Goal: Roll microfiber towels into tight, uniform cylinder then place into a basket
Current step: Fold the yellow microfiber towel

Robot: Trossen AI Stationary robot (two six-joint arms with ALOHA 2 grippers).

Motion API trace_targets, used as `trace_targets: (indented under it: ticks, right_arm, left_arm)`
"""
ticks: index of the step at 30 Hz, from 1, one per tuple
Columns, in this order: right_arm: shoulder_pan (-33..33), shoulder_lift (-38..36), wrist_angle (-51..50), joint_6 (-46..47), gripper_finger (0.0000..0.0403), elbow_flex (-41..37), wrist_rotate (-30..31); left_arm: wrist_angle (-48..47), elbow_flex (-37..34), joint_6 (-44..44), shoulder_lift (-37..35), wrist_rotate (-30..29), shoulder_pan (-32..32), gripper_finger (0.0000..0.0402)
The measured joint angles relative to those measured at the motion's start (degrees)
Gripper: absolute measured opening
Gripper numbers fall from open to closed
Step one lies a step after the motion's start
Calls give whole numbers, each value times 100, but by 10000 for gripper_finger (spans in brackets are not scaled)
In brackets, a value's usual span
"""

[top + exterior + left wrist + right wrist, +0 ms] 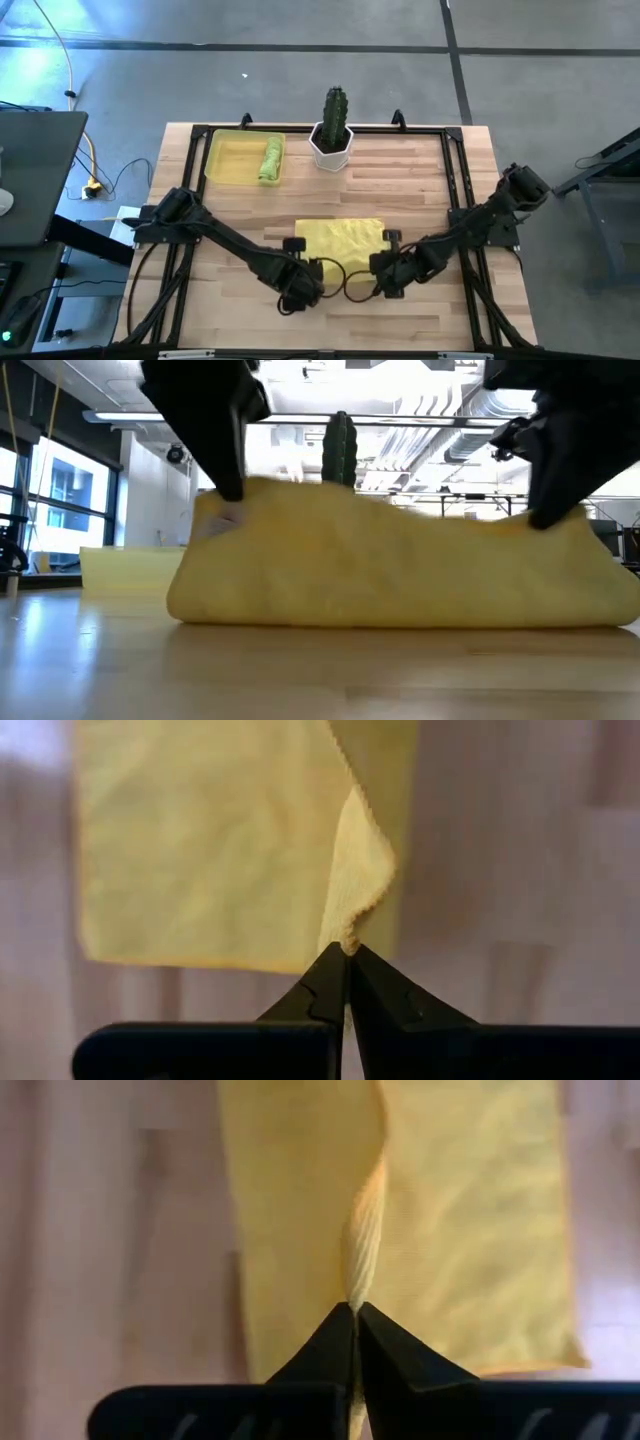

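Note:
A pale yellow microfiber towel lies at the middle of the wooden table, its near edge raised at both ends. My left gripper is shut on the towel's left end, my right gripper on its right end. In the low view the towel stands up like a wall between the two grippers, with its lower part on the table. At the far left the yellow basket holds a rolled lime green towel. My left gripper pinches a corner of the yellow towel between its two fingertips, coming steeply from above. That corner is lifted and the cloth falls away from it to the table. My right gripper pinches a bunched fold at the towel's edge between its fingertips, also steeply from above. That end is held up, with the rest of the cloth resting on the table.
A white hexagonal pot with a green cactus stands at the far middle, just right of the basket. A black frame runs along the table's edges. Bare wood lies to the right of the pot.

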Motion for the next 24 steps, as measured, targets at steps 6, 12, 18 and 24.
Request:
trace_targets:
  ticks: [6,12,18,24]
  right_arm:
    - [-468,0,21,-518,1,-39,184]
    - [-917,0,4,-431,1,-335,154]
    - [-1141,0,42,-571,0,-391,156]
    - [-1408,13,67,-498,0,-391,155]
  left_arm:
    - [-47,-223,-81,1,-452,373,3]
    - [86,-526,-43,20,-705,765,3]
    - [373,-893,-33,26,-667,1069,3]
    - [867,-967,452,26,-706,1326,3]
